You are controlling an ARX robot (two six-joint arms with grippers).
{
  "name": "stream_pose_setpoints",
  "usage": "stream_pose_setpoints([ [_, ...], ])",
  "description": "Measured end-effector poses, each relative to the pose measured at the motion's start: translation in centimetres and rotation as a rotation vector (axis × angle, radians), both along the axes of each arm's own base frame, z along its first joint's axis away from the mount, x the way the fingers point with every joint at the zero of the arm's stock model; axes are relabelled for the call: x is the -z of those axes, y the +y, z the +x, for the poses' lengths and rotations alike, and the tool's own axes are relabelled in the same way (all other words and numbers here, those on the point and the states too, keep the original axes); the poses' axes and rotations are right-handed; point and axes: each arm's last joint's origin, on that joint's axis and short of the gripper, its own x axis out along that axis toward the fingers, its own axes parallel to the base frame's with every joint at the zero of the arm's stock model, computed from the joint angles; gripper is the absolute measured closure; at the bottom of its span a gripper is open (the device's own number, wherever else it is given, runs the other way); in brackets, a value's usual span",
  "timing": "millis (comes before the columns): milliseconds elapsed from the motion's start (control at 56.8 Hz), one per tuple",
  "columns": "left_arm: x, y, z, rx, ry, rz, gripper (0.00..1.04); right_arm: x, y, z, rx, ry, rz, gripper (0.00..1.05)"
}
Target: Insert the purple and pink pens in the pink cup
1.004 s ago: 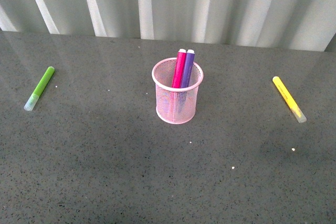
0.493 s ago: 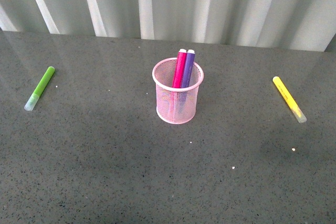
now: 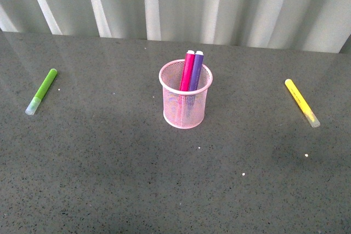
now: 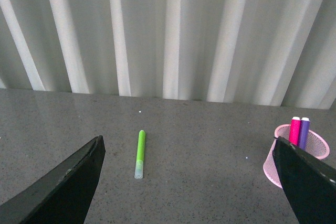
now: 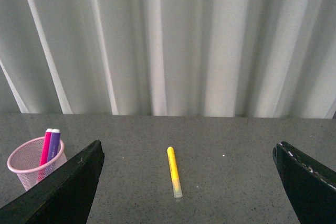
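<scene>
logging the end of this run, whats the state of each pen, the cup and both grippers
pink pen: standing in the cup, leaning on its far rim
purple pen: standing in the cup beside the pink one
cup: upright, holding both pens
green pen: lying flat on the table
yellow pen: lying flat on the table
left gripper: open, empty
right gripper: open, empty

Dark gripper fingers at both wrists
Left gripper (image 4: 191, 182) and right gripper (image 5: 191, 184) each show two matte black, wedge-shaped fingers with pale scuffed edges
</scene>
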Motion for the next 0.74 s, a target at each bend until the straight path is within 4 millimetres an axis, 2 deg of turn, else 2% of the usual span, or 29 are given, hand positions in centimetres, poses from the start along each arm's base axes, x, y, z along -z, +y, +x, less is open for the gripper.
stream_pose_setpoints([
  [740, 0.00, 0.00, 0.00, 0.000, 0.000, 0.000, 0.07, 0.00, 0.00, 0.00, 0.000, 0.000, 0.000, 0.07],
])
